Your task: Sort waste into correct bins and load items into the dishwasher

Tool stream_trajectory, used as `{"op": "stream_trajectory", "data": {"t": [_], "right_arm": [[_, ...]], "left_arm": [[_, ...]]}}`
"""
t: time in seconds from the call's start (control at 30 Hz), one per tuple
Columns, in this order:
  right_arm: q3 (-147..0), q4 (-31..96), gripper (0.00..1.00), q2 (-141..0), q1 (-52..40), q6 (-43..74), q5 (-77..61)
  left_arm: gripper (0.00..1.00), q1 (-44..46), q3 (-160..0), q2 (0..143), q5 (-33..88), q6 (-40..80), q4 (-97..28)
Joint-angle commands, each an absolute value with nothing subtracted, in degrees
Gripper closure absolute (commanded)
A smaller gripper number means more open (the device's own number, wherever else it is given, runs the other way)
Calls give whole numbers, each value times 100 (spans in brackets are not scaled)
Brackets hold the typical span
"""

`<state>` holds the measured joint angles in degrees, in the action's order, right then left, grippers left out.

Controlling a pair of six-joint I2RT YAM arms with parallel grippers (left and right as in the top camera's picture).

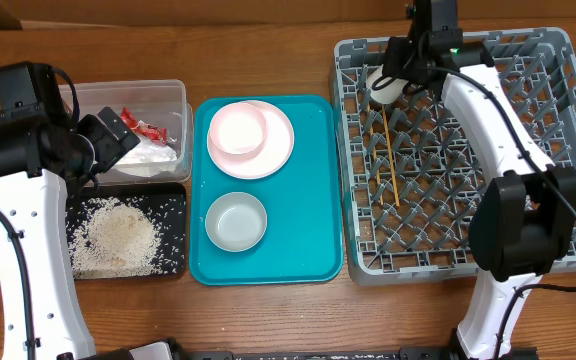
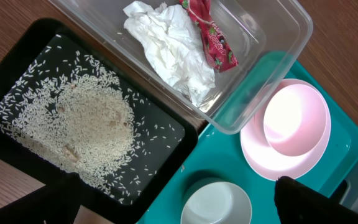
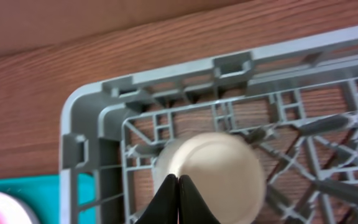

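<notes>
Over on the counter's left side, the left pincer [image 1: 116, 135] hangs above the clear tub [image 1: 173, 95] with its jaws spread wide and nothing in them. The tub sits toward the far left of the counter and has the crumpled napkin [image 2: 166, 50] in it, with the red snack wrapper [image 2: 213, 37] lying partly on top. Just in front of it, nearer the front edge, is the black tray [image 1: 173, 205] with a heap of rice [image 1: 113, 238] plus a scatter of loose grains.

In the middle of the counter there's the teal tray [image 1: 308, 200]. The pink plate [image 1: 278, 150] is at its far end with the pink bowl [image 1: 238, 128] sitting on it, and the grey-green bowl [image 1: 236, 220] is at the near end.

The right side is all dish rack [image 1: 558, 60]. The chopsticks [image 1: 388, 160] lie side by side on its floor in the left half. The white cup [image 1: 383, 85] is on its side in the rack's far left corner. The right pincer [image 3: 179, 180] is closed up tight right at the cup with nothing between the fingers. I honestly can't tell from the wrist view whether the tips touch it.
</notes>
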<state>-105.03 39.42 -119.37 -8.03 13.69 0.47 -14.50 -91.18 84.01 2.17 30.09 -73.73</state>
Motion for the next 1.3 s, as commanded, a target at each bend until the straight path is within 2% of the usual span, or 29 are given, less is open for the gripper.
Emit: {"op": "stream_trajectory", "data": {"t": [0.0,0.47,0.9,1.27], "right_arm": [[-10698,3889,96,-11808,-698,1369,294],[-10680,4226,96,-12160,-701,1299,56],[-10877,4119,96,-11594,-742,1304,36],[-10683,4141,96,-12258,-749,1332,32]], "left_arm": [[0,-1461,-9102,8427,237,3024,-7367],[0,-1459,-9102,8427,237,3024,-7367],[0,-1461,-9102,8427,239,3024,-7367],[0,-1461,-9102,8427,237,3024,-7367]]}}
